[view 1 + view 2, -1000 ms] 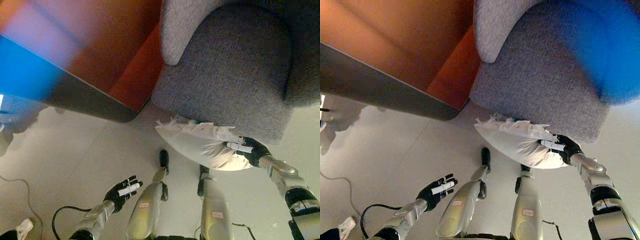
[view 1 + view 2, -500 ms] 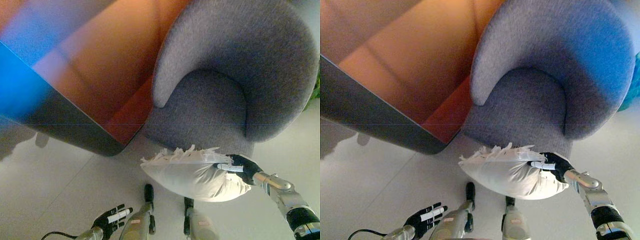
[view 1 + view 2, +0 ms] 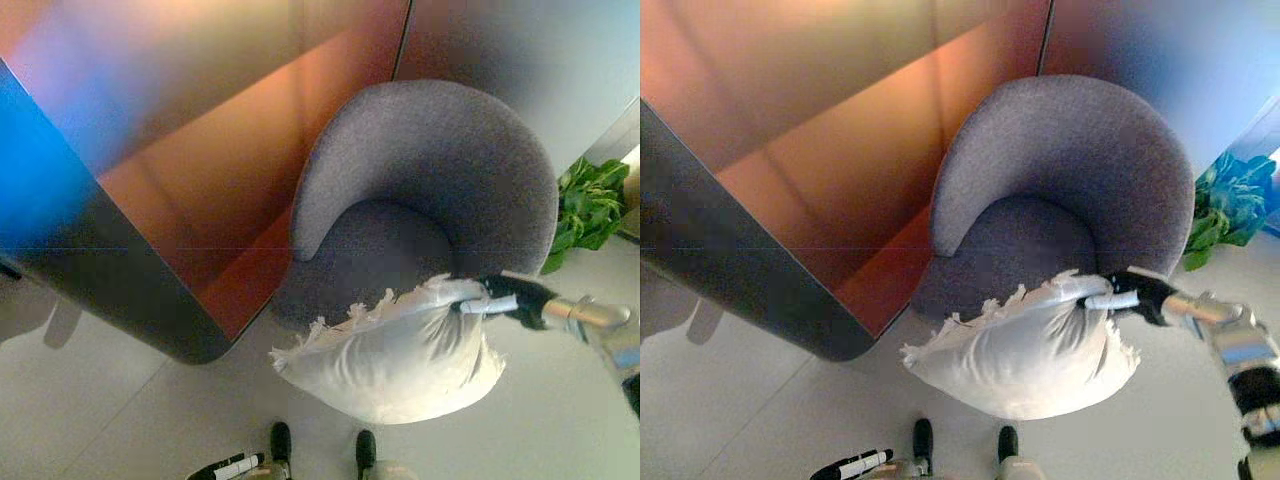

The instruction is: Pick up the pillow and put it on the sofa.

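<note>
While the room runs from wall to plant, each line takes one thing in turn.
Wall: a glossy orange-brown panel [image 3: 200,170] fills the left, standing on a pale tiled floor [image 3: 90,400].
Left hand [image 3: 852,465]: low at the bottom edge, fingers straight, holding nothing.
Pillow [image 3: 395,350]: white, fringed, sagging; likely light and soft, best taken by a bunched corner; it hangs before the seat.
Sofa [image 3: 440,170]: grey round armchair, seat bare.
Right hand [image 3: 505,297]: fingers pinching the pillow's upper corner.
Plant [image 3: 590,200]: green leaves at far right.

Pale tiled floor [image 3: 90,390]; reddish-brown wall panels [image 3: 230,150]; green plant [image 3: 590,205] at right edge.
</note>
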Controlling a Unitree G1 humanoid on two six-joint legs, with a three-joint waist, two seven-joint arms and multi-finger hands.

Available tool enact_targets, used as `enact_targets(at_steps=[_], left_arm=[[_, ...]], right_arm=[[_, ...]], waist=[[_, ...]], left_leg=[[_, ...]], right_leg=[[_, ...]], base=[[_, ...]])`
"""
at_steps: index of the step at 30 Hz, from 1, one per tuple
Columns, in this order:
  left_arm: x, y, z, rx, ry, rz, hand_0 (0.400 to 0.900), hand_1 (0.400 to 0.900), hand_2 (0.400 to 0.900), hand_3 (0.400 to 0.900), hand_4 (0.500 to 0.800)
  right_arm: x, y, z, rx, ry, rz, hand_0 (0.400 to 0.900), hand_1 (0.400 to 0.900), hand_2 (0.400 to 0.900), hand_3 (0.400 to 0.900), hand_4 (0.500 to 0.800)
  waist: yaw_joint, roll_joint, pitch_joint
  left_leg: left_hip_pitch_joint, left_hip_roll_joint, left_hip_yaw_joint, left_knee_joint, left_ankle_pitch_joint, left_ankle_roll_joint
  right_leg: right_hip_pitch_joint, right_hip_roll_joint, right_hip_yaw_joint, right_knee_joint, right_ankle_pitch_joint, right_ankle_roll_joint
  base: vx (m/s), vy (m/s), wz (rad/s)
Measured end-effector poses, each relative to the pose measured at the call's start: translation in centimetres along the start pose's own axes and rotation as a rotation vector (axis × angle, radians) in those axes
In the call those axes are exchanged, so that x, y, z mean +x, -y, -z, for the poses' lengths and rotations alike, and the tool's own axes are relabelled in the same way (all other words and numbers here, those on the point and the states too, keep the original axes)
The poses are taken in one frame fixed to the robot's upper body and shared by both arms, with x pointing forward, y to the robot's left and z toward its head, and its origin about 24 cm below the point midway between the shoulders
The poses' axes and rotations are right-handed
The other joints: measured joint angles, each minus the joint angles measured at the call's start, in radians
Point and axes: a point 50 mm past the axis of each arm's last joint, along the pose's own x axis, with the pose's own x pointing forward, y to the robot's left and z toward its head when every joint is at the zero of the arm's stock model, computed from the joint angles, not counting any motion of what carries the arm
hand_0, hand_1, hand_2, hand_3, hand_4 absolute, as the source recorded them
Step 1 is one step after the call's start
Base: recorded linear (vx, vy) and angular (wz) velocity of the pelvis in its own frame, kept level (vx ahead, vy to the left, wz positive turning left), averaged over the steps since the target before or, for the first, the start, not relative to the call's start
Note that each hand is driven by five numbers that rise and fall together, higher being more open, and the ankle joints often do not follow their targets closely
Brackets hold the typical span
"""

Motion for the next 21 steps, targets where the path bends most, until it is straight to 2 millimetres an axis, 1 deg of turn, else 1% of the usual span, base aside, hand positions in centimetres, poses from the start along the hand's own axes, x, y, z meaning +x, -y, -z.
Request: enact_targets(at_steps=[3,5,6,9,11,13,14,18,21], left_arm=[[0.0,0.0,0.4,-0.004,-0.012,-0.002,0.900,0.900,0.900,0.900,0.800],[0.0,0.0,0.4,-0.006,-0.019,-0.006,0.900,0.900,0.900,0.900,0.800],[0.0,0.0,0.5,-0.007,-0.021,-0.007,0.900,0.900,0.900,0.900,0.800],[0.0,0.0,0.6,-0.009,-0.029,-0.009,0.900,0.900,0.900,0.900,0.800],[0.0,-0.1,0.7,-0.010,-0.031,-0.010,0.900,0.900,0.900,0.900,0.800],[0.0,-0.1,0.7,-0.009,-0.030,-0.010,0.900,0.900,0.900,0.900,0.800],[0.1,0.0,0.6,-0.009,-0.029,-0.009,0.900,0.900,0.900,0.900,0.800],[0.1,0.0,0.6,-0.008,-0.027,-0.008,0.900,0.900,0.900,0.900,0.800],[0.1,0.0,0.6,-0.008,-0.028,-0.009,0.900,0.900,0.900,0.900,0.800]], right_arm=[[-0.9,2.8,-3.1,0.063,0.070,0.076,0.400,0.400,0.400,0.400,0.500],[-1.3,3.9,-5.0,0.094,0.099,0.109,0.400,0.400,0.400,0.400,0.500],[-1.5,4.3,-5.7,0.110,0.112,0.123,0.400,0.400,0.400,0.400,0.500],[-1.9,5.2,-6.7,0.145,0.113,0.145,0.400,0.400,0.400,0.400,0.500],[-1.9,5.4,-7.2,0.155,0.101,0.151,0.400,0.400,0.400,0.400,0.500],[-2.0,5.6,-7.3,0.169,0.092,0.158,0.400,0.400,0.400,0.400,0.500],[-2.2,6.0,-7.1,0.194,0.076,0.170,0.400,0.400,0.400,0.400,0.500],[-2.4,6.7,-6.8,0.253,0.022,0.201,0.400,0.400,0.400,0.400,0.500],[-2.5,6.8,-6.1,0.306,-0.017,0.206,0.400,0.400,0.400,0.400,0.500]], waist=[[0.007,-0.009,-0.014],[0.010,-0.012,-0.021],[0.015,-0.013,-0.025],[0.031,-0.016,-0.042],[0.040,-0.015,-0.045],[0.044,-0.015,-0.046],[0.057,-0.014,-0.048],[0.082,-0.013,-0.053],[0.089,-0.013,-0.060]], left_leg=[[0.004,0.002,-0.002,0.000,0.000,0.000],[0.008,0.003,-0.006,0.002,0.001,0.001],[0.011,0.003,-0.007,0.004,0.002,0.002],[0.011,0.003,-0.013,0.010,0.002,0.001],[0.014,0.003,-0.018,0.010,0.004,0.001],[0.014,0.003,-0.023,0.010,0.004,0.000],[0.014,0.003,-0.023,0.010,0.004,0.000],[0.013,0.003,-0.026,0.010,0.004,-0.001],[0.009,0.001,-0.034,0.010,0.006,-0.001]], right_leg=[[0.005,0.003,-0.002,0.000,0.000,-0.001],[0.011,0.003,-0.005,0.000,0.000,-0.004],[0.013,0.004,-0.005,0.000,-0.001,-0.005],[0.017,0.005,-0.012,0.000,-0.003,-0.007],[0.022,0.005,-0.019,-0.001,-0.004,-0.008],[0.024,0.006,-0.023,-0.001,-0.005,-0.008],[0.025,0.006,-0.024,-0.001,-0.006,-0.009],[0.025,0.006,-0.026,-0.001,-0.006,-0.009],[0.025,0.006,-0.034,-0.001,-0.008,-0.009]], base=[[0.06,-0.028,0.07],[0.05,-0.008,0.04],[0.06,0.000,0.03],[0.05,-0.004,0.04],[0.05,-0.018,0.05],[0.04,-0.022,0.04],[0.04,-0.020,0.05],[0.04,-0.019,0.08],[0.01,-0.006,0.12]])
